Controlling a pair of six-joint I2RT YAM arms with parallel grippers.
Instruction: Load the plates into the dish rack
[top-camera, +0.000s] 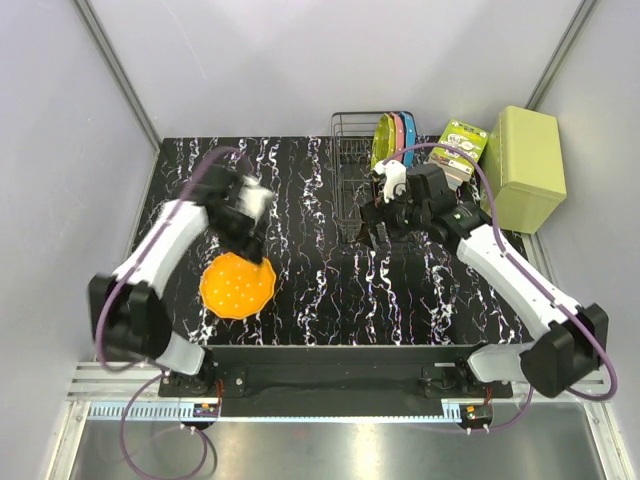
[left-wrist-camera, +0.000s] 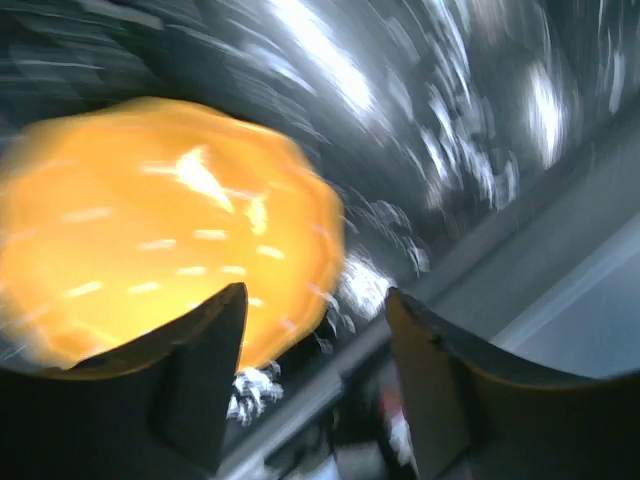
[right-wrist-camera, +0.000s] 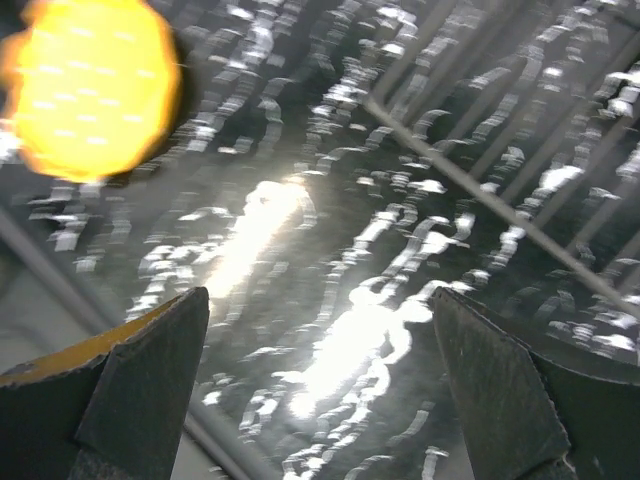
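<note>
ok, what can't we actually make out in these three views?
Left wrist: motion blur smears the round orange scalloped plate; dots and rim unreadable.
Top: right arm covers the near end of the black wire dish rack; free slots hidden.
Top: yellow-green, pink and blue plates stand edge-on, too small to tell slots.
Right wrist: rack cut by the frame edge.

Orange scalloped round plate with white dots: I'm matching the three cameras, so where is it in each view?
Top external: the orange scalloped plate lies lower left of centre.
Left wrist: the plate, blurred, fills the left half.
Right wrist: the plate sits top left.
Shared landmark: the black white-veined tabletop under it.
</note>
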